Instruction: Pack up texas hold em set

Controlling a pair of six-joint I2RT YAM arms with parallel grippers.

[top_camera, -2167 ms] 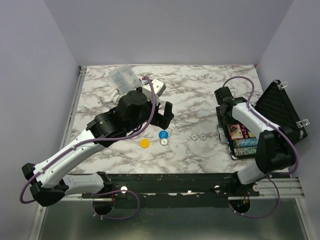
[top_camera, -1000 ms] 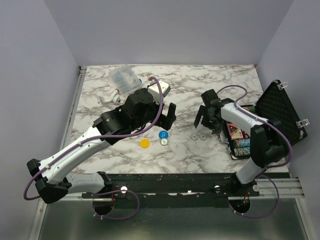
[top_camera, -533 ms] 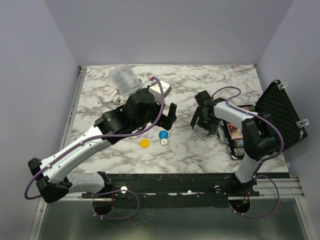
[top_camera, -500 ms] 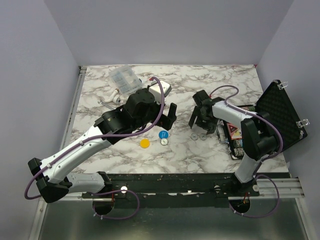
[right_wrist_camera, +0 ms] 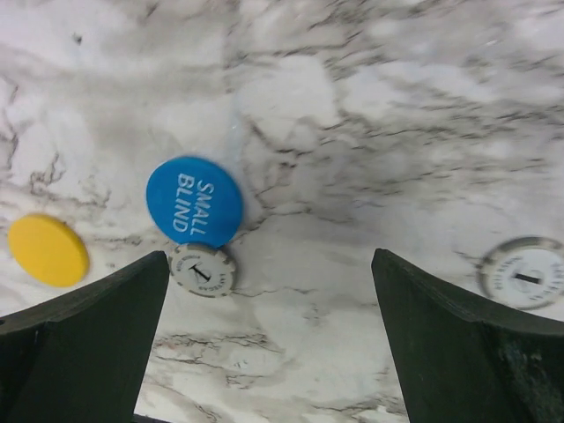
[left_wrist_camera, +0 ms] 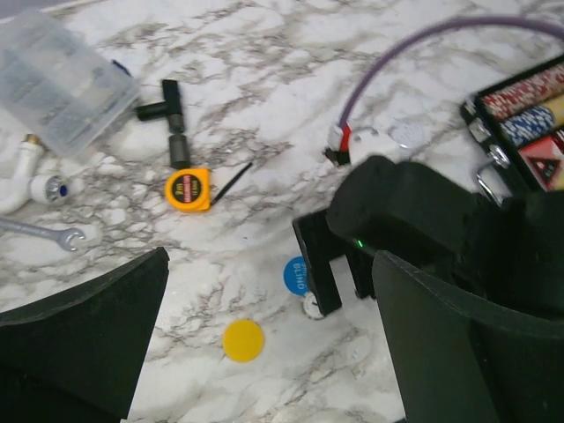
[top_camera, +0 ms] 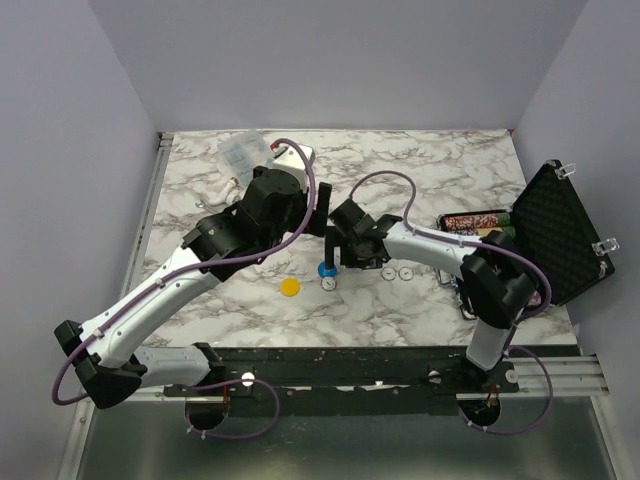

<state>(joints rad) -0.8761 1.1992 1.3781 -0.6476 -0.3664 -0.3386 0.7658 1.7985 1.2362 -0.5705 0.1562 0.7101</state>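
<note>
Right tool (right_wrist_camera: 269,263) is spread wide and empty, hanging over the blue disc (right_wrist_camera: 195,201) near the middle of the desk (top_camera: 400,180). Left tool (left_wrist_camera: 269,257) is also wide open and empty, just behind it. Loose count: one blue disc marked SMALL BLIND, one yellow disc (right_wrist_camera: 48,250), and three white discs (top_camera: 386,272). One white sits against the blue's near rim (touching or slightly tucked under, can't tell). The other two sit side by side further toward the right edge. The yellow is apart, on the left-edge side of the blue. The briefcase (top_camera: 560,235) is at the right edge with its lid open and chip rows (top_camera: 470,220) visible. A red triangle (left_wrist_camera: 551,167) is already inside. My read: the discs are thin, rigid, light and lying flat on slick marble, so there's little edge to grab. Pinch across the rim with the tips pressed to the desk, and expect them to skate. Clear the blue before the white next to it. The case is stiff, so shut the lid by pushing on it.
</note>
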